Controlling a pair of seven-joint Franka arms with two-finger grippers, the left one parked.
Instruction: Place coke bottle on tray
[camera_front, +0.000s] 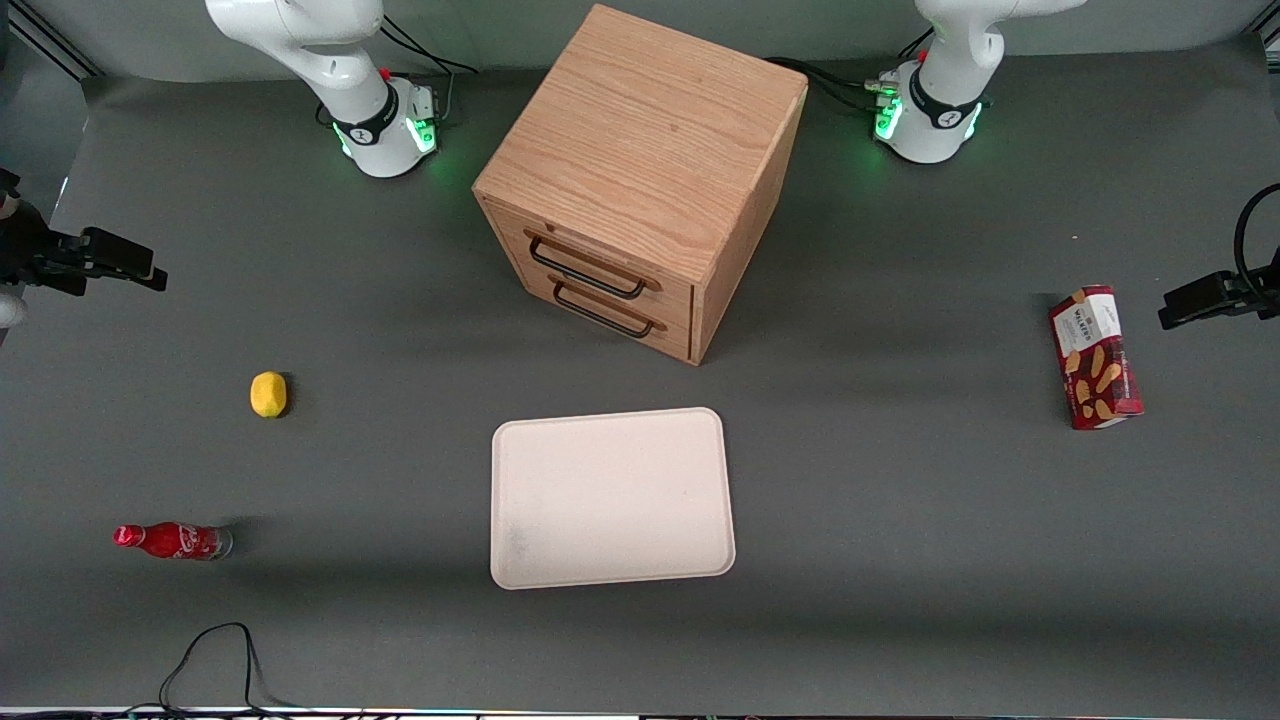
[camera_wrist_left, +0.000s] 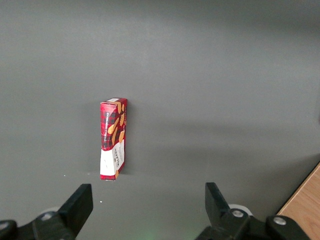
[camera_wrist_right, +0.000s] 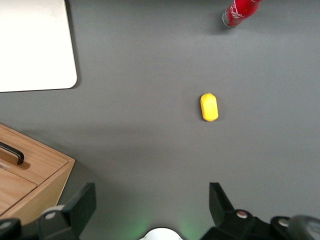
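The coke bottle (camera_front: 172, 540), small, red, with white script, stands upright on the grey table at the working arm's end, near the front camera. It also shows in the right wrist view (camera_wrist_right: 240, 11). The cream tray (camera_front: 610, 497) lies flat in front of the wooden cabinet, with nothing on it; one corner shows in the right wrist view (camera_wrist_right: 35, 45). My right gripper (camera_front: 150, 275) hangs above the table at the working arm's end, farther from the front camera than the bottle. It is open and empty (camera_wrist_right: 150, 197).
A yellow lemon (camera_front: 268, 394) lies between gripper and bottle, also in the right wrist view (camera_wrist_right: 209, 107). A wooden two-drawer cabinet (camera_front: 640, 180) stands mid-table, farther from the camera than the tray. A red biscuit box (camera_front: 1095, 357) lies toward the parked arm's end.
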